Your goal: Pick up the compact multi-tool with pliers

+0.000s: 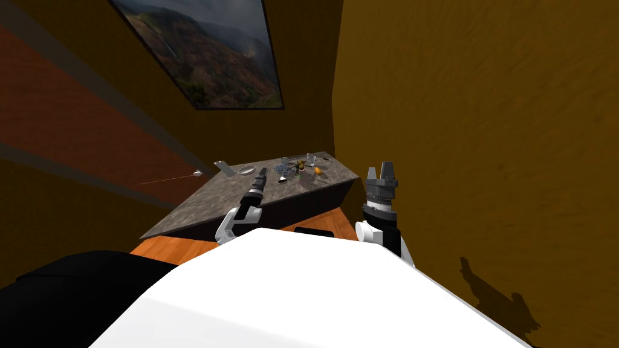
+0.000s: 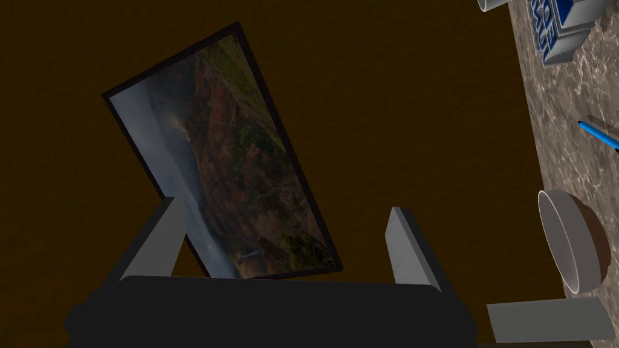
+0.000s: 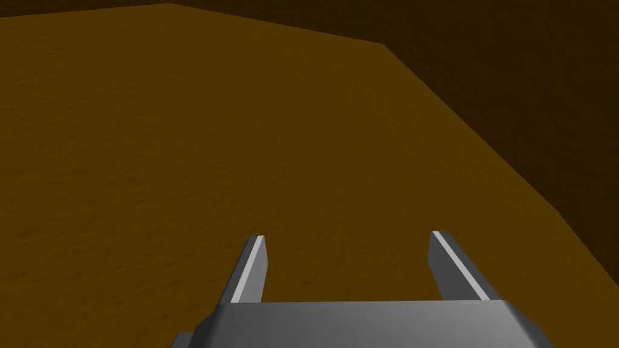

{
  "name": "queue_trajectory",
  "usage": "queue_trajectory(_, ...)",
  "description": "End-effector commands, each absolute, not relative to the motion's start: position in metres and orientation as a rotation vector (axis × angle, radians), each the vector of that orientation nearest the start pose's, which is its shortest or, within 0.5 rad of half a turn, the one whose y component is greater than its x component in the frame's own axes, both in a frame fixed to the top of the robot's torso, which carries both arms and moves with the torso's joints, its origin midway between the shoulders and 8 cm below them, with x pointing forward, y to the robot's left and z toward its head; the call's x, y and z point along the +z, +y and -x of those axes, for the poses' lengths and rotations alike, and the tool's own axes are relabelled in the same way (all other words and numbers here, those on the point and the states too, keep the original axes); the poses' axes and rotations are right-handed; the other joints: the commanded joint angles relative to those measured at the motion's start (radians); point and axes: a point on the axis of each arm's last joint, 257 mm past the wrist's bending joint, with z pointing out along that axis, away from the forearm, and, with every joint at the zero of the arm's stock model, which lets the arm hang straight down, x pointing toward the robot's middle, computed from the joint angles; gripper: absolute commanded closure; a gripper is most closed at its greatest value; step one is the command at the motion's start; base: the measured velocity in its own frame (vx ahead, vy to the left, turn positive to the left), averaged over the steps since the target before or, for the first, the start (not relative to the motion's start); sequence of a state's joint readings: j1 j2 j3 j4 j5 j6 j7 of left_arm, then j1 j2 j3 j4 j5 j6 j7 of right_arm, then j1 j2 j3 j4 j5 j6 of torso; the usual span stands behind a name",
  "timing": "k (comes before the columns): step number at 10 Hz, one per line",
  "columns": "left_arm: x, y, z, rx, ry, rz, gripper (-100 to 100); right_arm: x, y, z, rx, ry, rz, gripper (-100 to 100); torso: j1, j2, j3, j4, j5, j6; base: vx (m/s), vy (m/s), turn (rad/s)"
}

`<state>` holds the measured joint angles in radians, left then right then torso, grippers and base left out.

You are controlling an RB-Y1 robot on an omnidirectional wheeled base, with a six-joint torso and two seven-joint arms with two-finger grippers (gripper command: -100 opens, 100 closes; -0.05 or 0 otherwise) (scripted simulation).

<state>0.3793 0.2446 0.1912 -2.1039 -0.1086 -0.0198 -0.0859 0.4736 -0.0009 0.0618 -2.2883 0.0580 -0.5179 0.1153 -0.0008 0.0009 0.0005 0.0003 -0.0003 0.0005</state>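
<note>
A framed landscape picture (image 1: 205,54) hangs on the ochre wall above the far left of a grey, mottled worktop (image 1: 199,211). At the worktop's far left corner lies a flat grey slab (image 1: 222,168), with a bowl (image 1: 245,170) just to its right, pale inside. Our left gripper (image 1: 262,173) hovers over the worktop just right of the bowl, its jaws spread wide with nothing between them. Our left wrist view looks past them at the picture, with the bowl, the slab, a blue pen (image 2: 598,136) and a blue-and-white thing (image 2: 559,30) on the worktop off to one side. Farther right, toward the worktop's far end, sits a clutter of small things (image 1: 295,169), a clear glass (image 1: 311,159) and a small orange thing (image 1: 318,172) among them. The compact multi-tool is somewhere in that clutter, apart from the left gripper — we cannot tell which piece it is. Right of the worktop, our right gripper (image 1: 382,172) is held up beside the wall — jaws spread, holding nothing.
</note>
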Motion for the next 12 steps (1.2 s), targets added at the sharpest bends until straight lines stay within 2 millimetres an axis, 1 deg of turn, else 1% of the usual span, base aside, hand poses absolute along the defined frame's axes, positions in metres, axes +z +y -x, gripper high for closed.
queue_trajectory(1,-0.111,0.391,-0.427,-0.717,1.174,0.827,-100,0.039,-0.248,-0.344,1.241,0.637,-0.544,0,0.000,0.000,0.000,0.000,0.000,0.000,-0.011,-0.016,-0.153)
queue_trajectory(2,-0.116,0.409,-0.429,-0.673,1.188,0.845,-100,0.039,-0.248,-0.344,1.241,0.638,-0.544,0,0.000,0.000,0.000,0.000,0.000,-0.001,-0.014,-0.032,-0.259)
queue_trajectory(3,-0.123,0.413,-0.429,-0.657,1.203,0.871,-100,0.039,-0.248,-0.344,1.241,0.637,-0.544,0,-0.001,0.000,0.000,0.000,0.000,0.000,-0.009,-0.028,-0.142)
queue_trajectory(4,-0.125,0.414,-0.429,-0.653,1.207,0.878,-100,0.039,-0.248,-0.344,1.241,0.638,-0.544,0,0.000,0.000,0.000,0.000,0.000,-0.001,-0.003,-0.011,0.022)
queue_trajectory(5,-0.130,0.434,-0.430,-0.607,1.219,0.901,-100,0.039,-0.248,-0.344,1.241,0.638,-0.544,0,0.001,0.000,0.000,0.000,0.000,-0.001,-0.005,-0.021,-0.226)
queue_trajectory(7,-0.138,0.438,-0.429,-0.588,1.236,0.931,-100,0.039,-0.248,-0.344,1.241,0.638,-0.544,0,0.000,0.000,0.000,0.000,0.000,-0.001,-0.006,-0.012,-0.092)
queue_trajectory(8,-0.141,0.458,-0.429,-0.545,1.241,0.953,-100,0.039,-0.248,-0.344,1.241,0.638,-0.544,0,0.001,0.000,0.000,0.000,0.000,-0.001,-0.003,-0.027,-0.275)
queue_trajectory(10,-0.151,0.463,-0.427,-0.522,1.260,0.989,-100,0.040,-0.248,-0.344,1.241,0.637,-0.544,0,-0.001,0.001,0.000,0.000,0.000,-0.001,-0.001,-0.011,-0.066)
queue_trajectory(11,-0.151,0.483,-0.426,-0.482,1.259,1.011,-100,0.039,-0.248,-0.344,1.241,0.636,-0.544,0,-0.001,0.001,0.001,0.000,0.000,-0.001,-0.002,-0.027,-0.286)
queue_trajectory(12,-0.158,0.487,-0.425,-0.467,1.271,1.034,-100,0.040,-0.248,-0.344,1.241,0.636,-0.544,0,-0.002,0.001,0.001,0.000,0.000,0.000,-0.004,-0.020,-0.151)
